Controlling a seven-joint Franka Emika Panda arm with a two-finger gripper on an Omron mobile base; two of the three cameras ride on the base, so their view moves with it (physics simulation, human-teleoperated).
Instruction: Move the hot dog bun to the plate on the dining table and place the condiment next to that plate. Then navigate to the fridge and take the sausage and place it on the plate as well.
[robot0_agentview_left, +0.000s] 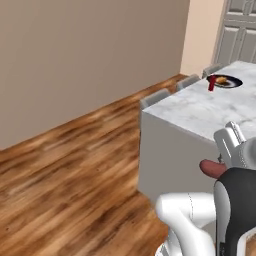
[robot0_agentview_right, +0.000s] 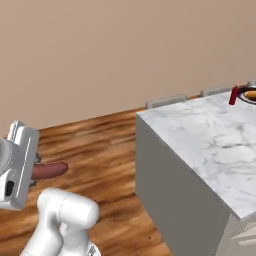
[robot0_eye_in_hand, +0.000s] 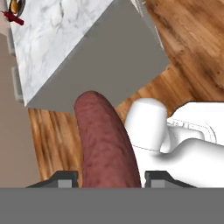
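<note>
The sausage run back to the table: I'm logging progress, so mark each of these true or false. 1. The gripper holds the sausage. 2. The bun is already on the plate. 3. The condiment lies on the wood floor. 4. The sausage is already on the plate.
1. True: the sausage sits between the fingertips of the gripper and sticks out past them.
2. True: the hot dog bun lies on the plate.
3. False: the condiment stands on the dining table, beside the plate.
4. False: it is in the gripper, over the floor, short of the table.
</note>
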